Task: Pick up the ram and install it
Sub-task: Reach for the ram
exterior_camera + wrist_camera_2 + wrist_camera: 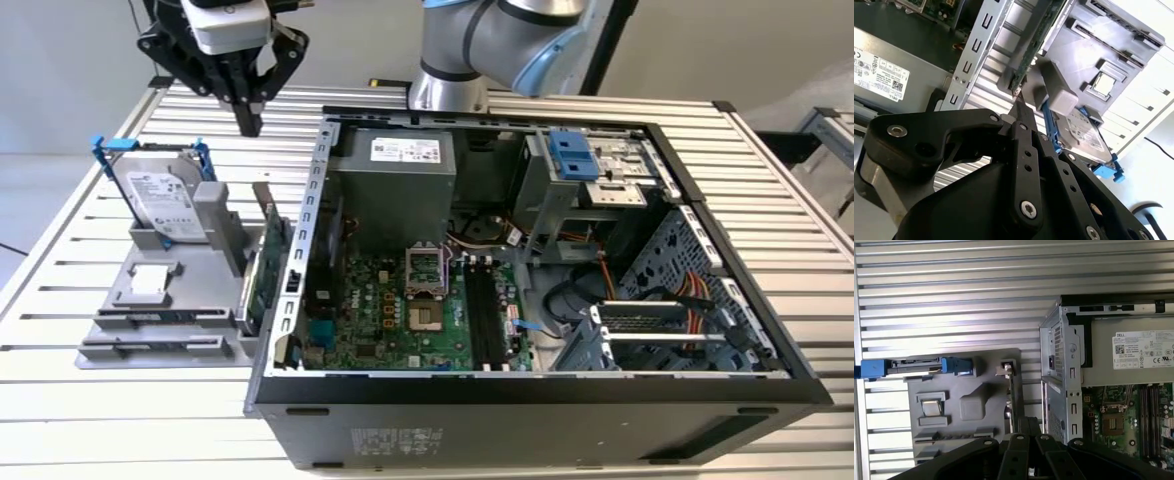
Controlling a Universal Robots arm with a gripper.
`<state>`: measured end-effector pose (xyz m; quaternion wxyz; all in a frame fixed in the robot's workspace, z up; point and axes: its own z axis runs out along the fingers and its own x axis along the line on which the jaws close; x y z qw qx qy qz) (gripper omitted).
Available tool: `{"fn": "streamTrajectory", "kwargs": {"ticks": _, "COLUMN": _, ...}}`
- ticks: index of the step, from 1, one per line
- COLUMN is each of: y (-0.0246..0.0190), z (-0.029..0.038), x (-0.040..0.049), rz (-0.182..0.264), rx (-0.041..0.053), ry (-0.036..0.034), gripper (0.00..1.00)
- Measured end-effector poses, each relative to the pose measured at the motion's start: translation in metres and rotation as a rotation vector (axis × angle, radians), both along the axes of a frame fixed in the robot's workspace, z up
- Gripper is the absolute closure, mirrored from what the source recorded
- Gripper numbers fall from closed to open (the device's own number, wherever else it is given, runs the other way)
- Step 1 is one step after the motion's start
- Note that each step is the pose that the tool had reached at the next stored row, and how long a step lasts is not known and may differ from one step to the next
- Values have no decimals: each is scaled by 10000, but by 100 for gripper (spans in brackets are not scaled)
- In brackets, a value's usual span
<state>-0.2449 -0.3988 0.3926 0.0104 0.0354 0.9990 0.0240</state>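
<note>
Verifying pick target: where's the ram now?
Exterior view's left: the ram sits in the gray holder, nearer the camera than the upright hard drive, beside the open computer case.

White label (1143,350) on power supply (1101,356), sticker (167,205) on hard drive (160,165)

My matt black gripper (248,122) has links dotted with silver screw heads in both wrist views. The ribbed aluminium table (107,420) runs in pale silver stripes with darker grooves. The moulded plastic parts holder (174,262) is plain grey, and in its slot the long narrow ram stick (167,318) shows green-blue. The silver hard drive (163,195) carries a white label and a bright blue frame. The black steel computer case (534,425) holds a green motherboard (387,315), a grey power supply box (394,190), and orange and yellow cables (687,295).
</note>
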Motion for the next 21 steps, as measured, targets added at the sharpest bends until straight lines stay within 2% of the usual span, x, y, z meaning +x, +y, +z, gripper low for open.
{"fn": "streamTrajectory", "kwargs": {"ticks": 21, "y": 0, "z": 0, "x": -175, "rz": 0, "rx": 0, "ry": 0, "gripper": 100}}
